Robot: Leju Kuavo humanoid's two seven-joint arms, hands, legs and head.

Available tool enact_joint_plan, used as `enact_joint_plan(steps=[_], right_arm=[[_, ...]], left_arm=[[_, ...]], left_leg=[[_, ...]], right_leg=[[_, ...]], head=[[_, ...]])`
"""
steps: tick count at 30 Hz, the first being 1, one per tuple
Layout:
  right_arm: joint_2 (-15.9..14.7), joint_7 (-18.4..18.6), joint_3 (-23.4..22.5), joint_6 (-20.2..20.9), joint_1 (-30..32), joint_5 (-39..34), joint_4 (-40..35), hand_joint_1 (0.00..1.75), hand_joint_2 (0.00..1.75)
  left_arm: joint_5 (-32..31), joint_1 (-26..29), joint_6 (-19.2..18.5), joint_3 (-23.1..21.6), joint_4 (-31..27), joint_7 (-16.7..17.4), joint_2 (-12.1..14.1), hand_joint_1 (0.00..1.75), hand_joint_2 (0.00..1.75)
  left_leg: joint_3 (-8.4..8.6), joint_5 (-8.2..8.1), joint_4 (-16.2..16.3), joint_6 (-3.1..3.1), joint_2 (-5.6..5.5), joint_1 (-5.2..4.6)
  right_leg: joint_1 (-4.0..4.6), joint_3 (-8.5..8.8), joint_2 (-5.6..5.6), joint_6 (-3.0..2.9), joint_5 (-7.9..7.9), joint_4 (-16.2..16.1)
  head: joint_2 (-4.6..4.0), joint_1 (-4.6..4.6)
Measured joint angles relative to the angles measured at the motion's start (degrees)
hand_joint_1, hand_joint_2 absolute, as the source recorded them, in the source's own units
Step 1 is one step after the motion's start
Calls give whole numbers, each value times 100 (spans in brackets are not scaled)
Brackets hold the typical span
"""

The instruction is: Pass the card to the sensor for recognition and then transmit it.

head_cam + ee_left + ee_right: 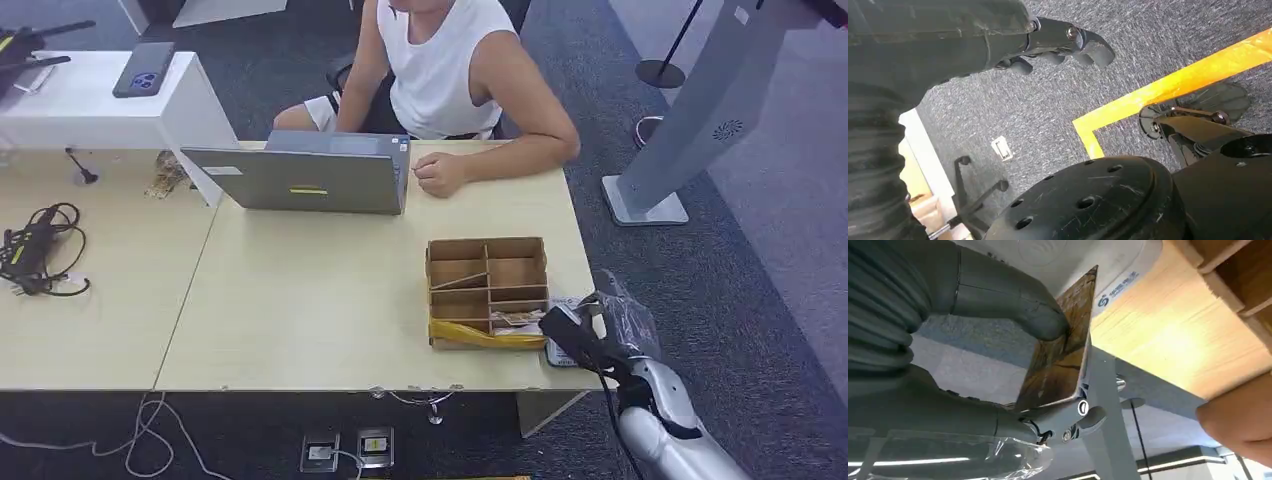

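Card — brown, marbled face, pinched between the thick thumb and the darker fingers of the right hand, held edge-on just above the white sensor at the table's right edge; the posture suggests it is being presented for reading, the recognition step apparently in hand and the handing-over yet to come. In the head view the right hand sits at the near right corner of the table, just beside the cardboard divider box, whose compartments hold further cards or slips — too small to tell which. Left hand: hanging over the grey carpet, fingers curled in, nothing in them. Across the table, a person sits behind an open laptop, one hand resting on the tabletop — plausibly the recipient.
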Motion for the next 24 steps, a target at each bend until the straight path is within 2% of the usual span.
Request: enact_joint_plan(steps=[4,9,18,24], right_arm=[[-20,118,-11,-166,-146,85,13,175,175],[-153,374,-35,-172,-433,348,-162,175,175],[-485,761,-184,289,-1174,896,-951,175,175],[-555,793,-199,361,-1346,918,-1246,175,175]], left_arm=[[0,0,0,0,0,-2,0,0,175],[-24,2,0,-2,0,-2,7,0,175],[-120,-1,0,-4,0,-2,7,0,175],[-120,0,0,-4,0,-2,7,0,175]], left_leg=[[0,0,0,0,3,0],[1,1,1,0,2,0],[2,1,1,0,5,0],[2,0,1,0,5,0]], right_leg=[[0,0,3,0,1,0],[0,0,3,0,2,0],[0,-1,5,-5,6,0],[1,-1,4,-6,6,0]], head=[[0,-2],[0,0],[0,0],[0,0]])
